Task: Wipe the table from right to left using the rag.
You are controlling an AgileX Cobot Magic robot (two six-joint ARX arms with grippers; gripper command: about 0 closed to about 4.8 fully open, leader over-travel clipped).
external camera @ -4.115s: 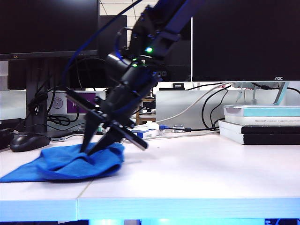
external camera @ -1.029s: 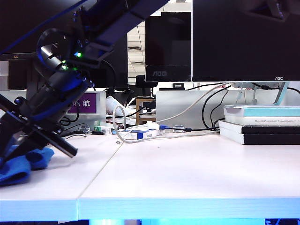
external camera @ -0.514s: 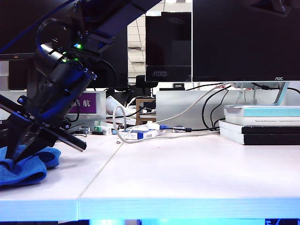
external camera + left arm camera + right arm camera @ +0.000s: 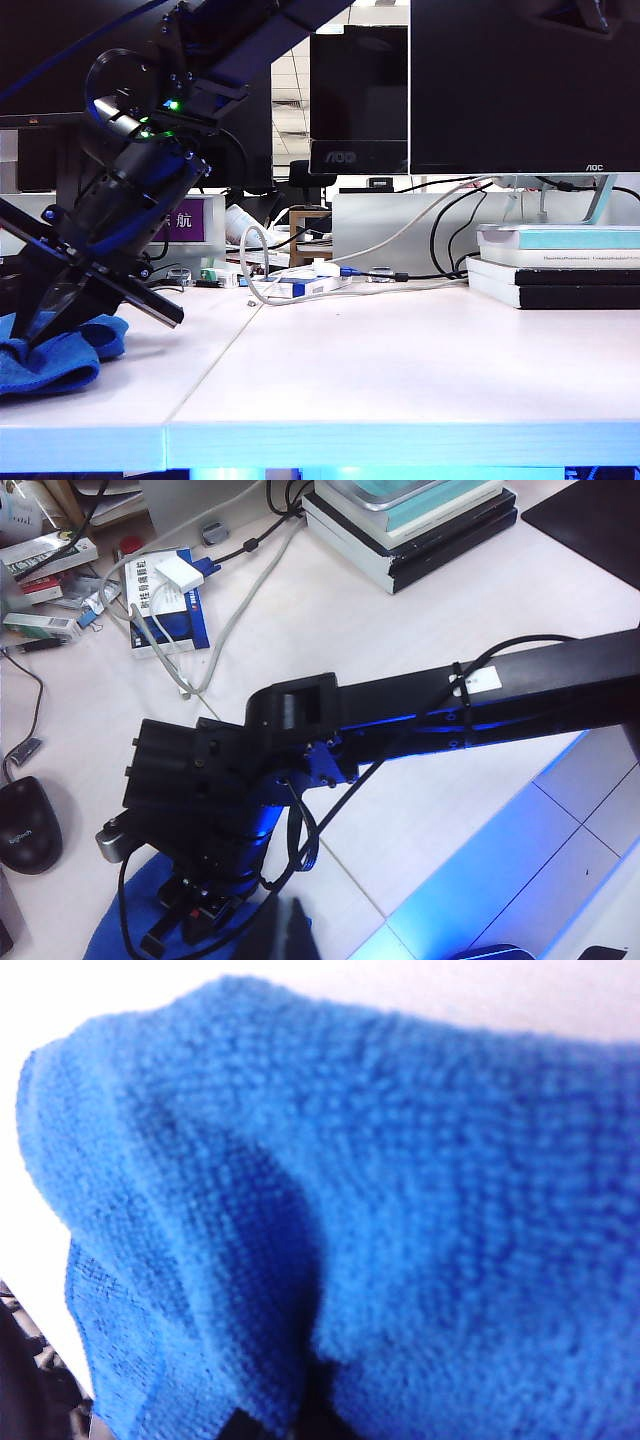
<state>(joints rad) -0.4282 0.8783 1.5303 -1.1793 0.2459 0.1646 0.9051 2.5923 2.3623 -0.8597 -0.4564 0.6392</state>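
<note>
We see the right gripper (image 4: 35, 335) down at the far left end of the table (image 4: 400, 360), near its front edge, its jaws pinched closed on the rag (image 4: 50, 360), which lies bunched on the white top there. In the right wrist view the fuzzy blue rag (image 4: 400, 1210) fills nearly the whole picture. The left gripper is closed. Along the back edge lie a black mouse (image 4: 28, 825) and a tangle of cables (image 4: 330, 275); a stack of books (image 4: 555, 265) sits toward the back right.
</note>
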